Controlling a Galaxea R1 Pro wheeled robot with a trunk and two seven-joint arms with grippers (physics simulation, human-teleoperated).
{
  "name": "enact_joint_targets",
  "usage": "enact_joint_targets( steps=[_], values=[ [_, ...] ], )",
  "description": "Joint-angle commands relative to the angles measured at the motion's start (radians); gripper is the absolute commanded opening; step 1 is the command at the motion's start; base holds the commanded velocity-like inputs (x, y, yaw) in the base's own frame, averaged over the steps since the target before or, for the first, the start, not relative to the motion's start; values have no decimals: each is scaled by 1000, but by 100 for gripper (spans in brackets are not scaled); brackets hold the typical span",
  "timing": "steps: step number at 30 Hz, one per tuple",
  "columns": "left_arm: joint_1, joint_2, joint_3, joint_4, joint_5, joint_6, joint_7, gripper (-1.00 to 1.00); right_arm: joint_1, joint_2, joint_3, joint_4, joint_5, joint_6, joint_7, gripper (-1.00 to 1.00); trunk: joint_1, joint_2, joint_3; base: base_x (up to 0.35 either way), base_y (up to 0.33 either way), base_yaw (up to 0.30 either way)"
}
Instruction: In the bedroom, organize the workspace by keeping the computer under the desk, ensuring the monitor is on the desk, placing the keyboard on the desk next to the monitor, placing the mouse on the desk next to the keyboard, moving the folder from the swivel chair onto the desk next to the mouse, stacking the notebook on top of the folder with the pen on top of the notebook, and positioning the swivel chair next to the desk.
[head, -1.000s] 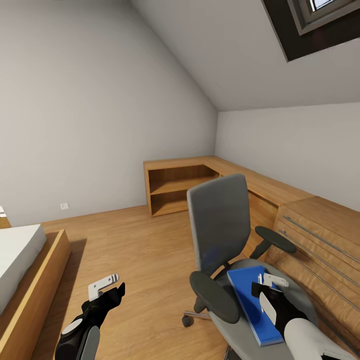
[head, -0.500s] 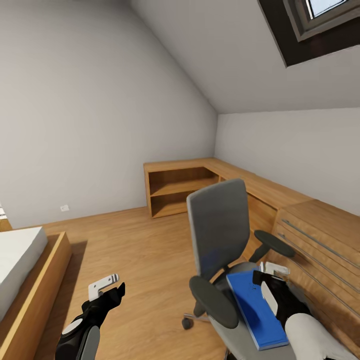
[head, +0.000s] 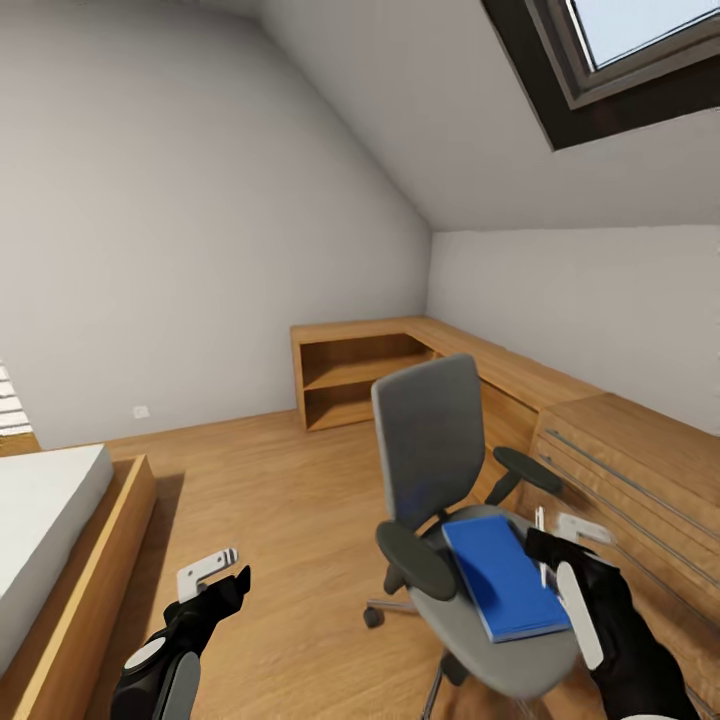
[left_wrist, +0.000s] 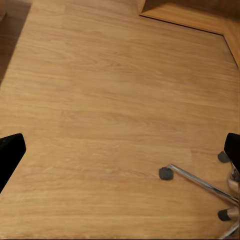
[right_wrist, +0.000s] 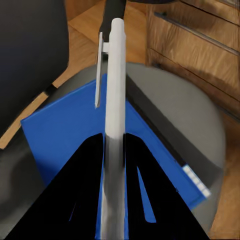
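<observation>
Right gripper (head: 560, 535) low over folder (head: 500, 575) on swivel chair (head: 440, 470).

**Blue folder set against grey and timber tones**

A bright-blue folder (head: 503, 586) is seen on the grey upholstery of the swivel chair (head: 430, 440), whose armrests are black and whose base spokes are silvery with dark wheels. The floor (left_wrist: 110, 100) is rendered in warm light wood with visible grain, matched by the shelves (head: 360, 375) and drawer chest (head: 620, 470). Walls are painted pale grey. Both grippers are coloured black with white casing parts.
</observation>
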Motion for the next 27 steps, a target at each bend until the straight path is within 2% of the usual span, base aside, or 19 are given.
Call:
enact_joint_targets(
  steps=[1,4,10,16,17,20,24,25,27],
  values=[
    [-1,-1,0,-1,10,4,7,100,15,0,1,-39,-26,25,-6,-100,-5,7,2,-340,0,0],
    [-1,-1,0,0,10,4,7,100,77,1,0,-184,-83,111,-8,-100,-16,28,12,-341,-37,0],
    [-1,-1,0,1,9,4,7,100,107,4,-1,-260,-119,160,-9,-100,-39,70,30,-342,-99,0],
    [-1,-2,-3,1,-1,2,7,100,113,20,-13,-285,-126,170,-10,-100,-62,112,49,-321,-116,0],
    [-1,-2,-6,0,-19,2,7,100,115,39,-36,-311,-128,174,-10,-100,-66,119,52,-147,-52,0],
    [-1,-2,-6,0,-28,2,7,100,116,59,-55,-327,-129,175,-11,-100,-77,140,62,-96,-34,0],
    [-1,-2,-8,-2,-35,2,7,100,117,81,-81,-340,-129,178,-11,-100,-93,168,74,-43,-15,0],
    [4,-2,-21,-4,-38,1,7,100,117,90,-96,-345,-129,183,-11,-100,-97,175,77,-3,-1,0],
    [5,-2,-25,-5,-38,1,7,100,117,91,-97,-346,-129,183,-11,-100,-104,189,84,-2,-1,-2]
  ],
)
